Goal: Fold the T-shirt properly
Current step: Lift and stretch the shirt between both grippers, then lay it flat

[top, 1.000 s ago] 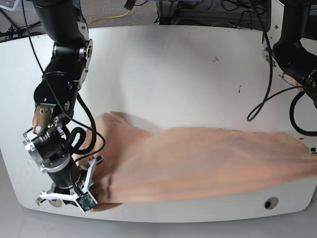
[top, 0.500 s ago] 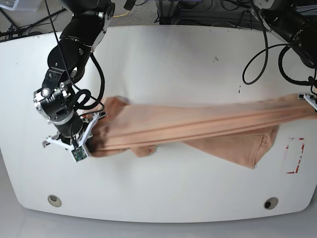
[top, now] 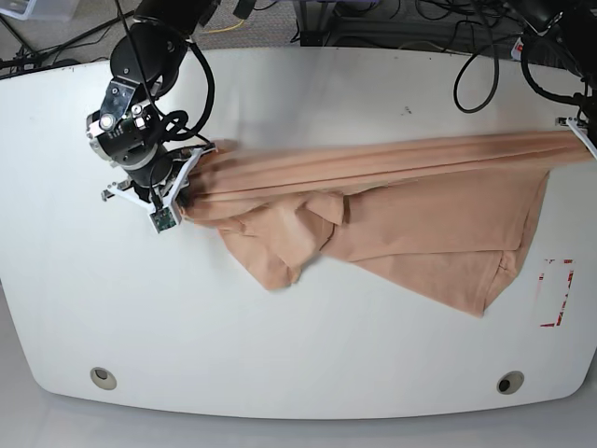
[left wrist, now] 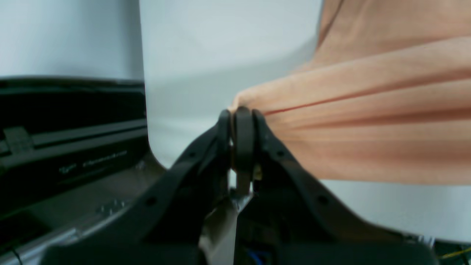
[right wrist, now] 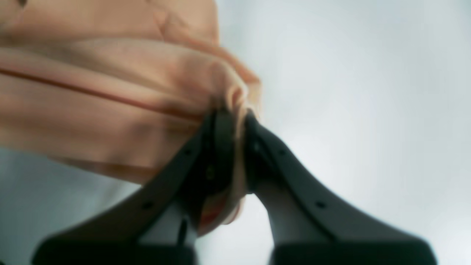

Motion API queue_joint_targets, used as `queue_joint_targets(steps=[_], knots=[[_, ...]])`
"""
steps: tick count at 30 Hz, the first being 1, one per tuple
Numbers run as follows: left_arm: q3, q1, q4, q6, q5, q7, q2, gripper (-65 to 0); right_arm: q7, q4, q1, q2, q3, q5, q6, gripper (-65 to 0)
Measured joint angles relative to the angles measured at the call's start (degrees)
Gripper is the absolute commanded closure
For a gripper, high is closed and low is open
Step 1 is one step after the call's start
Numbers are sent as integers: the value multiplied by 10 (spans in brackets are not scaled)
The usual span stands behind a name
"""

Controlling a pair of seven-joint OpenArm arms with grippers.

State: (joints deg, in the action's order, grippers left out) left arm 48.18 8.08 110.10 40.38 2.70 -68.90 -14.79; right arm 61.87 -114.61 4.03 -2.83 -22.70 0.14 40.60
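Across the white table I saw the T-shirt stretched taut from left to right along its far edge, the loose remainder sagging toward the near side in wrinkled folds. At the scene's left, my right gripper was clamped tight on a bunched corner of fabric. At the scene's right edge, my left gripper was likewise pinched fully closed on the opposite corner of the cloth.

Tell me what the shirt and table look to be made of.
Shirt: soft, matte knit fabric, likely cotton; it stretches into long pleats between the grippers and drapes in wrinkles. Table: smooth white hard surface, perhaps laminate or painted board; faint sheen.
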Motion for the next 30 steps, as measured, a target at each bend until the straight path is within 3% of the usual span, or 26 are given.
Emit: queue_joint_targets(steps=[5,7,10,13,15,18,20,23,27,30], knots=[[10,35,0,0,3,0,0,0,-1,0,30,-2,-30,9,3,0],[15,46,0,0,5,2,1,0,0,0,47,3,-38,31,2,-44],[23,54,0,1,5,1,1,0,1,0,73,6,-41,60,0,-151],[25,61,0,1,-3,2,-1,-11,2,0,97,5,-57,81,-1,-309],[24,69,0,1,-7,0,-2,-78,4,0,115,5,-83,118,0,-417],[10,73,0,0,-14,-3,-2,-172,10,0,148,9,-108,174,-7,-510],[3,73,-1,0,-14,-2,-3,-260,15,0,169,12,-114,216,-7,-531],[-11,75,-1,0,-20,-2,-5,-319,21,0,188,25,-128,288,-5,-531],[-29,73,-1,0,-17,-2,-5,-319,19,0,180,32,-162,328,-7,-531],[-31,68,-1,0,-17,-2,-5,-319,51,1,142,31,-185,331,-7,-531]])
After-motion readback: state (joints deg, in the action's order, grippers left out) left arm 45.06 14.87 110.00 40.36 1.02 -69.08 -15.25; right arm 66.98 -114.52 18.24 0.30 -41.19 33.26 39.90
